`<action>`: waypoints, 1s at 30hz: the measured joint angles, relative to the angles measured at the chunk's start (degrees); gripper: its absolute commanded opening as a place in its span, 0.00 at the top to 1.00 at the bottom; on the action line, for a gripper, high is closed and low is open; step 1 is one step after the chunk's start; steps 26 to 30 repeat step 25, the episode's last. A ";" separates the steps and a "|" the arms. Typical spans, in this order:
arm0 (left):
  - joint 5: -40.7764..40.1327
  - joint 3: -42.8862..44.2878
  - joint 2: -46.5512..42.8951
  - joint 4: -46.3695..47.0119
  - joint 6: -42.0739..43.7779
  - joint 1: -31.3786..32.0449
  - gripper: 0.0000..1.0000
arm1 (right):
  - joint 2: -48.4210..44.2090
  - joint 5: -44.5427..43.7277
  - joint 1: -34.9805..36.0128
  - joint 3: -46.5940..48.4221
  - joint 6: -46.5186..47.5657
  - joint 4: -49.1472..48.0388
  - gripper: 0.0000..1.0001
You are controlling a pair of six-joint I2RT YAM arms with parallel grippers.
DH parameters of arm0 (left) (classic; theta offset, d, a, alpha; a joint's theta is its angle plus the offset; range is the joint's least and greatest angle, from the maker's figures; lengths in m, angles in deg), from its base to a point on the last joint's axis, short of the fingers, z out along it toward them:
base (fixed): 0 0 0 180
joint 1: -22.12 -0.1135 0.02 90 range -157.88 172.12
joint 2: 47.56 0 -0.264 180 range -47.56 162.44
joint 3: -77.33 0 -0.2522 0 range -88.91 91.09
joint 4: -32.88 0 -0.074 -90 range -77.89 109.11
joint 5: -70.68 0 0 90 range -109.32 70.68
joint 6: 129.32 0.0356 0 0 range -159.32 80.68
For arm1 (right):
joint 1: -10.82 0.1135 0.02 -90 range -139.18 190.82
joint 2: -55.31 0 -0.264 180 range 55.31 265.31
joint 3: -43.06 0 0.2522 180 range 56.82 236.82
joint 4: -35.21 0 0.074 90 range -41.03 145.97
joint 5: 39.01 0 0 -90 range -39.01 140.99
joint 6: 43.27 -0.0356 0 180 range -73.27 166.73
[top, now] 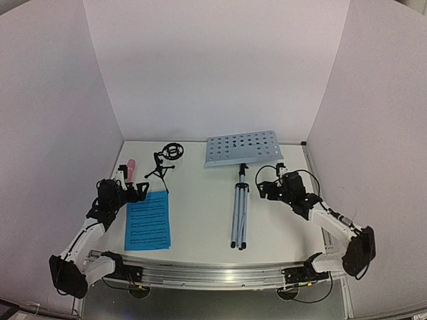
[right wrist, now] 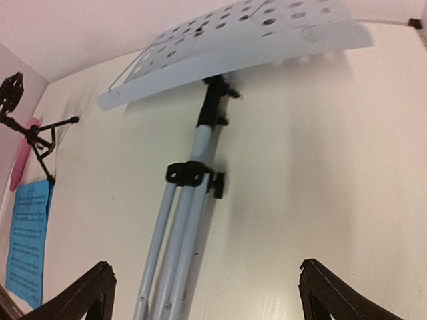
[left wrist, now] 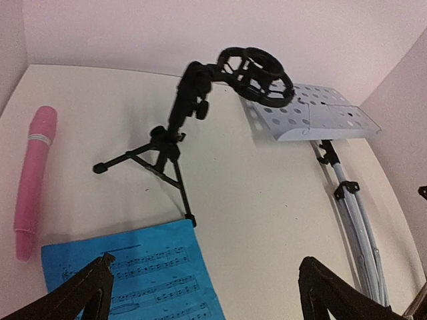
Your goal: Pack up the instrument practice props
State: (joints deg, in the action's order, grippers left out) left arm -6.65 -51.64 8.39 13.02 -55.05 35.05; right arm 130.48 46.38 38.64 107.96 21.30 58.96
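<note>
Pages [top: 147, 223] flat on table [top: 200, 207], left half. Mic stand [top: 162, 163] upright at their 12 o'clock, one foot at their far edge. Microphone [top: 131, 167] lying at 11. Music stand [top: 240, 188] lying at 3, legs nearest.

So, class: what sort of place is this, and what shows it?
Likely a robot test booth, not a music room: plain white walls box in a table, with a left arm and right arm mounted at its near edge.

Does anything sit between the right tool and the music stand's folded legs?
Nothing visible does. The right tool, open, faces the music stand's silver legs, which lie flat, with only bare table between them.
</note>
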 measured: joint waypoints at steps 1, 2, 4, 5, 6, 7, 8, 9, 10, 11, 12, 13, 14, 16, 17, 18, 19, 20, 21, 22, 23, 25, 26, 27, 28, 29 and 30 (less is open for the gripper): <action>0.22 -1.32 -1.32 0.96 0.14 -1.90 0.00 | -2.60 -1.34 -0.95 -1.56 1.91 -0.51 0.04; 0.47 -2.77 -2.40 2.32 0.02 -3.66 0.00 | -4.60 -1.99 -1.95 -3.28 3.42 -1.39 0.03; 0.58 -5.50 -4.16 4.46 0.11 -6.91 0.00 | -9.80 -3.86 -4.87 -8.12 6.60 -2.94 0.02; 0.01 -6.94 -4.69 6.35 0.15 -8.74 0.00 | -11.89 -4.57 -6.49 -10.56 7.88 -4.22 0.02; -0.78 -8.52 -5.20 8.38 0.26 -10.70 0.00 | -13.94 -5.20 -8.07 -13.07 9.04 -5.59 0.02; -1.91 -10.43 -5.87 10.30 0.66 -12.86 0.00 | -16.21 -5.70 -9.43 -15.91 9.89 -6.92 0.02; -3.08 -12.04 -6.54 11.71 1.33 -14.55 0.00 | -18.80 -6.17 -10.92 -19.28 10.61 -8.58 0.02; -4.42 -13.96 -7.38 13.42 2.35 -16.38 0.00 | -21.64 -6.74 -12.42 -22.90 11.25 -10.25 0.02; -5.77 -15.58 -8.18 14.32 3.04 -17.63 0.00 | -24.28 -7.66 -13.59 -26.04 11.76 -11.21 0.02; -6.96 -17.08 -8.90 15.14 3.82 -18.59 0.00 | -26.43 -8.58 -14.45 -28.76 12.14 -12.47 0.02; -8.23 -18.39 -9.52 15.55 4.65 -19.29 0.00 | -28.11 -9.29 -14.85 -30.85 12.36 -13.31 0.02; -9.75 -19.51 -10.18 15.41 5.55 -19.97 0.00 | -29.60 -10.07 -14.95 -32.78 12.64 -14.11 0.02; -10.32 -19.87 -10.43 15.20 5.99 -20.27 0.00 | -30.41 -10.51 -14.95 -33.69 12.91 -14.62 0.02; -10.92 -20.43 -10.92 14.80 6.84 -20.97 0.00 | -31.65 -11.25 -14.95 -34.90 13.43 -15.61 0.02; -10.71 -20.55 -11.20 14.57 7.27 -21.40 0.00 | -31.88 -11.49 -14.95 -34.95 13.72 -16.27 0.02; -10.36 -20.68 -11.57 14.37 7.73 -21.80 0.00 | -32.04 -11.69 -14.95 -34.95 14.06 -17.08 0.02; -9.88 -20.91 -12.04 14.32 8.23 -22.14 0.00 | -32.19 -11.81 -14.95 -34.95 14.38 -17.81 0.02; -9.51 -21.23 -12.57 14.21 8.33 -22.39 0.00 | -32.25 -11.91 -14.95 -34.95 14.73 -18.51 0.02; -9.31 -21.53 -13.05 14.21 8.24 -22.51 0.00 | -32.21 -11.93 -14.95 -34.95 14.91 -18.93 0.02; -9.24 -21.82 -13.54 14.20 8.04 -22.59 0.00 | -32.16 -11.93 -14.95 -34.95 15.08 -19.34 0.02; -9.19 -22.11 -13.98 14.31 7.79 -22.68 0.00 | -32.12 -11.95 -14.95 -34.95 15.17 -19.59 0.02; -8.72 -22.42 -14.48 14.81 7.16 -22.73 0.00 | -31.95 -11.95 -14.95 -34.95 15.39 -20.00 0.02; -8.72 -22.42 -14.48 14.81 7.16 -22.73 0.00 | -31.95 -11.95 -14.95 -34.95 15.39 -20.00 0.02; -8.72 -22.42 -14.48 14.81 7.16 -22.73 0.00 | -31.95 -11.95 -14.95 -34.95 15.39 -20.00 0.02; -8.72 -22.42 -14.48 14.81 7.16 -22.73 0.00 | -31.95 -11.95 -14.95 -34.95 15.39 -20.00 0.02; -8.72 -22.42 -14.48 14.81 7.16 -22.73 0.00 | -31.95 -11.95 -14.95 -34.95 15.39 -20.00 0.02; -8.72 -22.42 -14.48 14.81 7.16 -22.73 0.00 | -31.95 -11.95 -14.95 -34.95 15.39 -20.00 0.02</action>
